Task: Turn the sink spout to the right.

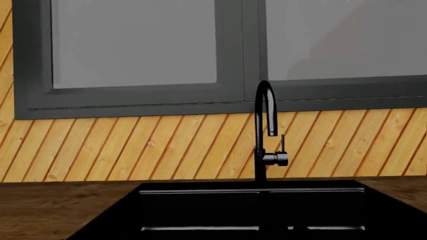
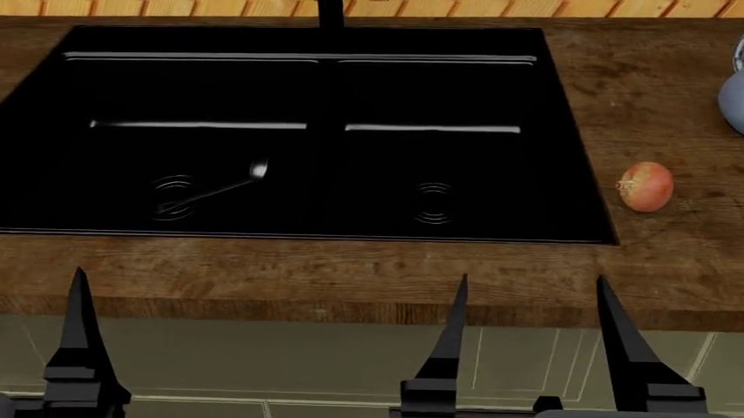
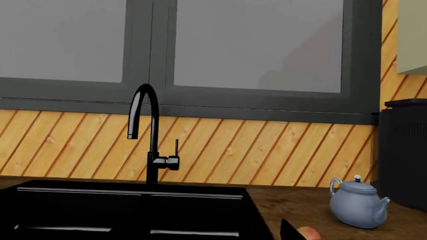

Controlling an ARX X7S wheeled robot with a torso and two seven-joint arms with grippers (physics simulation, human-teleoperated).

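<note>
Glossy black, the sink spout [image 1: 265, 115] rises at the rear centre of a black double-basin sink [image 2: 558, 131], against a diagonal wood-plank wall [image 1: 133, 147] below a grey-framed window [image 1: 133, 97]. In the head view only its base shows, at 12 o'clock. Its curved neck arches forward over the basins. A thin lever rod [image 3: 176, 148] stands upright on the side valve just beside the neck.

A spoon [image 2: 215, 189] lies in the left basin. On the brown wooden surface [image 2: 348, 270], an onion [image 2: 645, 186] sits at 3 o'clock, near the sink's right edge. A blue-grey teapot [image 3: 357, 204] stands beyond it, beside a dark appliance [image 3: 403, 150].

Left gripper [image 2: 79, 348]: only one finger visible at 7 o'clock; whether it is released or clenched cannot be told. Right gripper [image 2: 532, 335]: at 5 o'clock, fingers parted, released, grasping nothing. Both are well apart from the spout.
</note>
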